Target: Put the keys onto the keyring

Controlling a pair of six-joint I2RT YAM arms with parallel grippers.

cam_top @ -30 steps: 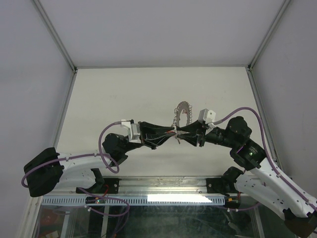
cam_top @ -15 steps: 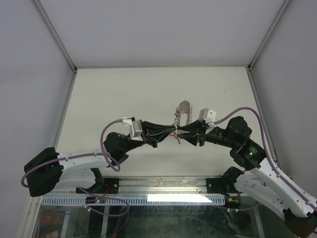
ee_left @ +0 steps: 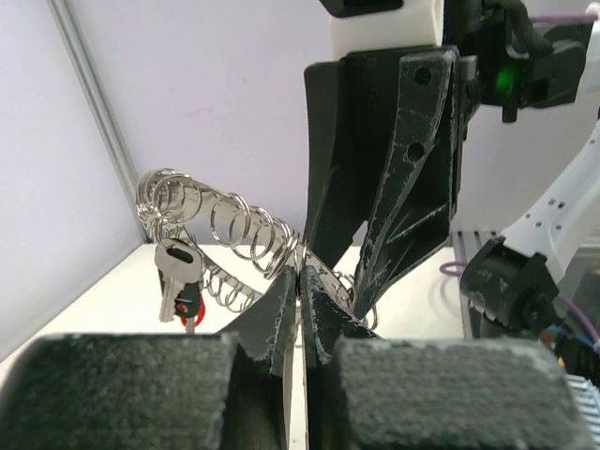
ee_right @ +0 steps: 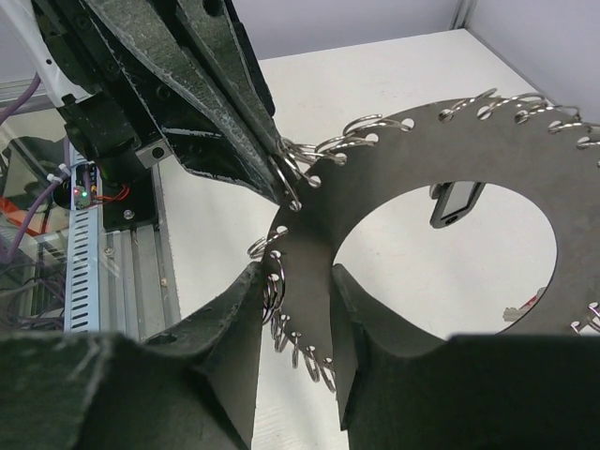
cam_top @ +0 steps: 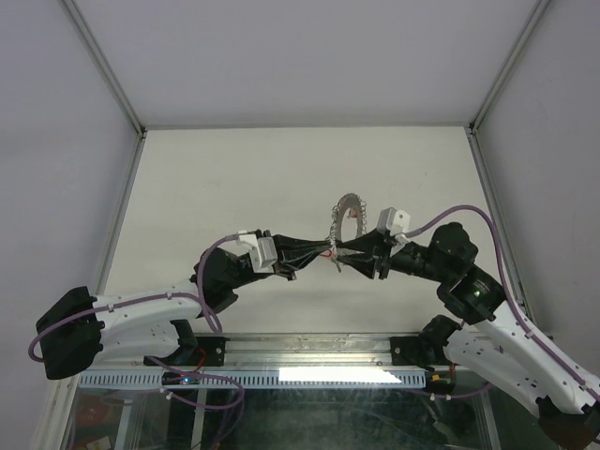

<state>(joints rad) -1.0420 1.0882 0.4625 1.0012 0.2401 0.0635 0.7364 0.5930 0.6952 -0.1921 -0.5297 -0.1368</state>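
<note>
2 grippers are meeting above the table [cam_top: 234,178]. The right gripper [ee_right: 295,277] is partly open around the rim of the keyring [ee_right: 394,159]. The left gripper [ee_left: 300,286] is sitting fully closed, tips touching a small loop [ee_right: 286,178] on the ring's edge, holding the ring upright. The keys [ee_left: 176,272] are hanging from the ring's far side, with the red tag [ee_left: 190,309] lowest.

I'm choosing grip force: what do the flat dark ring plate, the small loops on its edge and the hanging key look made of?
Flat dark ring-shaped plate: thin matte sheet, no glare; plastic or coated metal, I cannot tell. Small silver split rings: likely polished steel wire, given bright highlights. Small silver key: shiny metal; its small red tag looks plastic.
</note>
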